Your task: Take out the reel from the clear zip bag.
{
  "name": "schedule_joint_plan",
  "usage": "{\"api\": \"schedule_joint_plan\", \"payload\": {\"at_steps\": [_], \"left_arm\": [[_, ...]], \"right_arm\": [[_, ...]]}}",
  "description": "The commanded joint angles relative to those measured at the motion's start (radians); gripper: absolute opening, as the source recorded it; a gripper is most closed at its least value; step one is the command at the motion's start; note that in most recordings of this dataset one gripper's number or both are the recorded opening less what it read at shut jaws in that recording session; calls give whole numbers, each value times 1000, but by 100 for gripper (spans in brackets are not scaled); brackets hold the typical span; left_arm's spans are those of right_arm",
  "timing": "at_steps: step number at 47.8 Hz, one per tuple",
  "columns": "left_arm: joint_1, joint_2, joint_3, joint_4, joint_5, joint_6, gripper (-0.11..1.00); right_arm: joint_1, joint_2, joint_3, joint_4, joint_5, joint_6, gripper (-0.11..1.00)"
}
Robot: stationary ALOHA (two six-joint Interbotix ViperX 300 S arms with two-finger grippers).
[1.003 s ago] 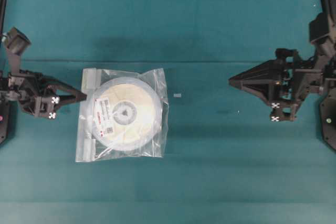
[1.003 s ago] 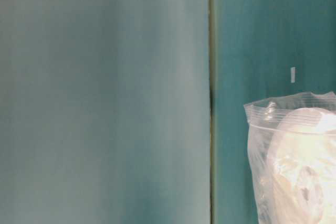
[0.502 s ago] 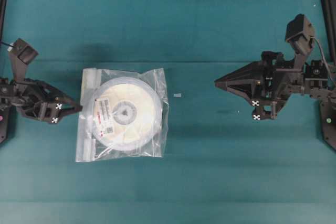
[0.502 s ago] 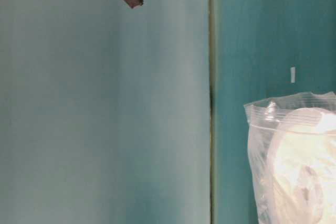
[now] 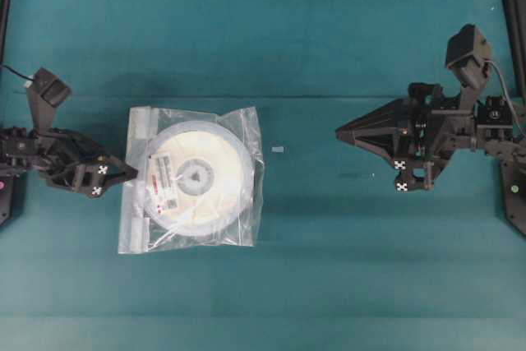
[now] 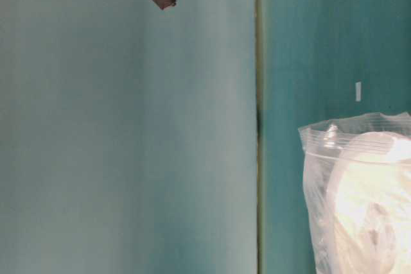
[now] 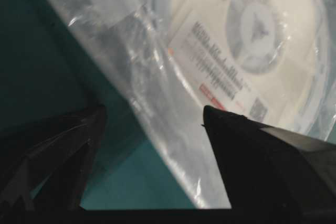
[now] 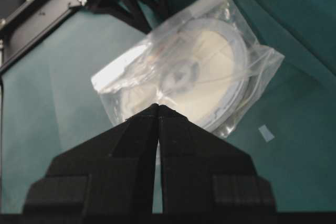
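The flat round cream reel [image 5: 196, 175] with a grey hub is enclosed in the square crinkly clear zip bag [image 5: 191, 179], laid flat on the teal table [image 5: 345, 269] left of centre. The left gripper [image 5: 131, 173] is spread wide just beside the bag's left edge. The right gripper [image 5: 339, 131] is seen pressed closed, well apart to the right.

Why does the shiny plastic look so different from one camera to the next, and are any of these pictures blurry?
Overhead view: sharp, evenly lit, only small glints on the clear zip bag. Table-level view: soft focus, and the reel is washed out to a bright glow. Left wrist view: very close, the bag's wrinkles blurred, the dark fingers out of focus. Right wrist view: clear, with soft sheen on the plastic.
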Motion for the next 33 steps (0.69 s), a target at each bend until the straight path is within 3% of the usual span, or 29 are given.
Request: {"api": "schedule_joint_plan", "payload": {"at_steps": [1, 9, 14, 19, 27, 33], "left_arm": [[3, 17, -28, 2, -17, -2, 92], [2, 26, -46, 2, -18, -2, 90], [3, 29, -55, 2, -11, -2, 82], [3, 32, -71, 3, 0, -2, 62], [3, 37, -91, 3, 52, 2, 18], [3, 38, -92, 3, 98, 2, 1]], "right_arm": [[3, -3, -14, 2, -5, 9, 1], [3, -3, -9, 2, -2, 11, 1], [2, -2, -5, 3, 17, 15, 1], [-3, 0, -5, 11, 54, 23, 1], [-8, 2, -5, 12, 84, 46, 1], [-8, 5, -2, 12, 87, 58, 1]]}}
